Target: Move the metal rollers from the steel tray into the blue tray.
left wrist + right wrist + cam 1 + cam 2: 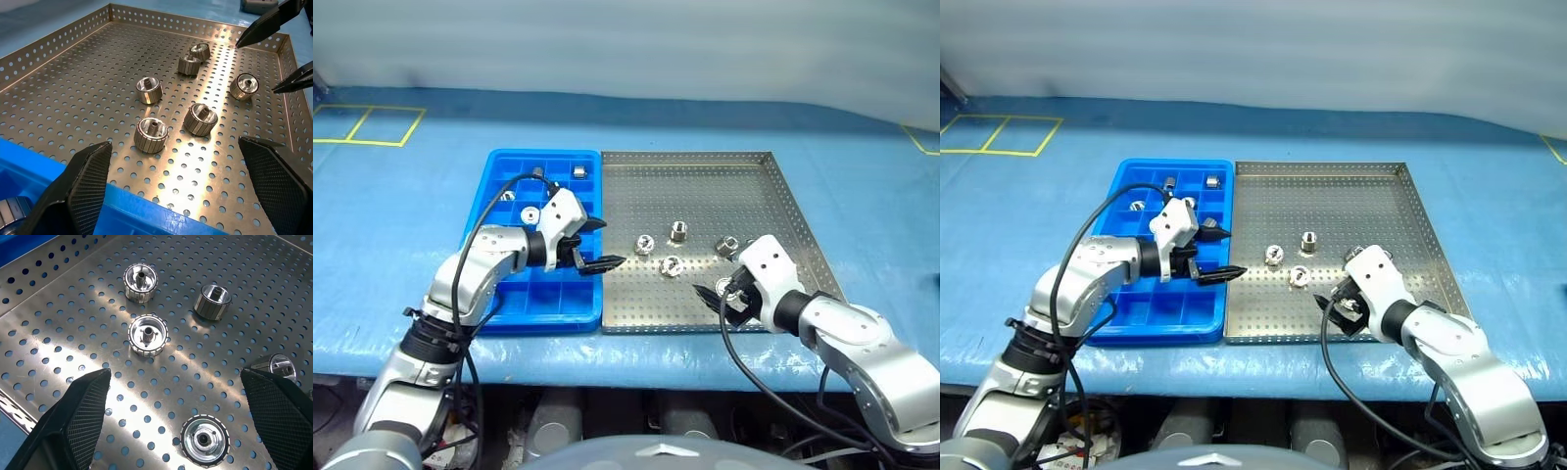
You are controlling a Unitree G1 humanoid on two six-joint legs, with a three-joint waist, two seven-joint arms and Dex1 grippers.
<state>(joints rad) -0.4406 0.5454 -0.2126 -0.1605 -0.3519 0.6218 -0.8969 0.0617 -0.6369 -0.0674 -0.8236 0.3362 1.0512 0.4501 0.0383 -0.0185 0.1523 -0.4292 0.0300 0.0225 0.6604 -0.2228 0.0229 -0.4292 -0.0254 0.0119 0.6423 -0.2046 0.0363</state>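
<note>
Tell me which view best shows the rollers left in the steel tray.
The left wrist view: all six metal rollers lie unobstructed on the steel tray. The right wrist view shows five, one partly hidden; the eye views show them small, near the right gripper.

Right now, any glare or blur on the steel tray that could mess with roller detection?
Left wrist view: a bright glare streak crosses the steel tray near one metal roller; the own gripper fingers in the foreground are soft. Right wrist view: patchy reflections on the steel, rollers sharp. Head views: some glare on the steel around the rollers, rollers small.
</note>
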